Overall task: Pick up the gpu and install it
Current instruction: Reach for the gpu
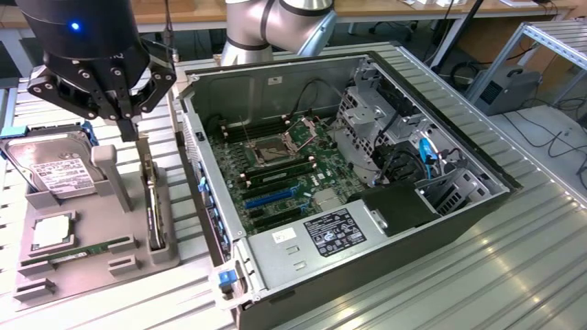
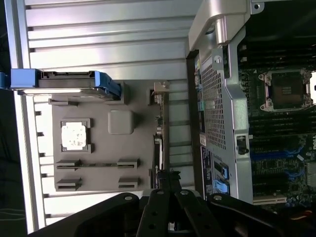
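Exterior view: the gripper (image 1: pixel 128 129) is seen at the exterior view's left, hung over the far end of a gray tray (image 1: pixel 101 213), w/ its fingers clenched together and pointed down. The tips are placed at the far end of the gpu (image 1: pixel 152 199); the card's edge isn't pinched btwn them. The gpu is stood edge-on in a slot along the tray's side nearest the PC case (image 1: pixel 275 89), not yet lifted out. A hard drive (image 1: pixel 60 172) is propped at the tray's far left, a CPU (image 1: pixel 52 232) is laid nearer, and a RAM stick (image 1: pixel 82 250) is set nearer still. The case is laid open on the ribbed metal counter (image 1: pixel 458 275) just right of the tray, w/ the motherboard (image 1: pixel 275 172) exposed.

Wrist view: the gripper (image 2: pixel 168 178) is shown w/ fingers met over one end of the gpu (image 2: pixel 158 143), which is seen as a thin dark strip btwn the tray (image 2: pixel 108 148) and the case (image 2: pixel 217 98).
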`<action>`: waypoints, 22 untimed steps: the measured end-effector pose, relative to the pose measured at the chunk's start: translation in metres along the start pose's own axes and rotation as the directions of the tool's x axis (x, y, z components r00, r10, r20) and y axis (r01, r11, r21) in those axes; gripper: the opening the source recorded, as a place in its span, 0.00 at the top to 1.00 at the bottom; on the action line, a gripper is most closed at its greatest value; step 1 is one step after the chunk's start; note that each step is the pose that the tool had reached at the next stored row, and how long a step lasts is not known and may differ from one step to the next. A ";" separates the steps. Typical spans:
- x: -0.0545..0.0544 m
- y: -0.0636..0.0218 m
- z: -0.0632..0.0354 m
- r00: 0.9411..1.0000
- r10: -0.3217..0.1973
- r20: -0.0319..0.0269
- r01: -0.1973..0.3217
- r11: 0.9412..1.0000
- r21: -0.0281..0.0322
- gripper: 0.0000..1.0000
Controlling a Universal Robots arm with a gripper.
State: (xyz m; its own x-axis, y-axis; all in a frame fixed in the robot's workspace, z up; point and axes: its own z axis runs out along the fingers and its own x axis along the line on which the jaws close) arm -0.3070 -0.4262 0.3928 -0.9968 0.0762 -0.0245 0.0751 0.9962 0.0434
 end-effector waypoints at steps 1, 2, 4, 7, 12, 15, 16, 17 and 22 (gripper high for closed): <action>0.000 -0.0012 -0.0001 1.000 0.000 0.000 0.000 1.000 0.000 0.89; 0.000 -0.0019 -0.0001 1.000 0.000 0.000 0.000 1.000 0.000 0.89; 0.000 -0.0033 -0.0001 1.000 0.000 0.000 0.000 1.000 0.000 0.89; 0.000 -0.0055 -0.0003 1.000 0.000 0.000 0.000 1.000 0.000 0.89; -0.001 -0.0094 -0.0004 1.000 0.000 0.000 0.000 1.000 0.000 0.89; -0.001 -0.0122 -0.0005 1.000 0.000 0.000 0.000 1.000 0.000 0.89; -0.001 -0.0132 -0.0005 1.000 0.000 0.000 0.000 1.000 0.000 0.89; -0.001 -0.0139 -0.0006 1.000 0.000 0.000 0.000 1.000 0.000 0.89; -0.001 -0.0175 -0.0007 1.000 0.000 0.000 0.000 1.000 0.000 0.89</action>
State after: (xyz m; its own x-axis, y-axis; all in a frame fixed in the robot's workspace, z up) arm -0.3070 -0.4437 0.3929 -0.9968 0.0762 -0.0245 0.0751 0.9962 0.0434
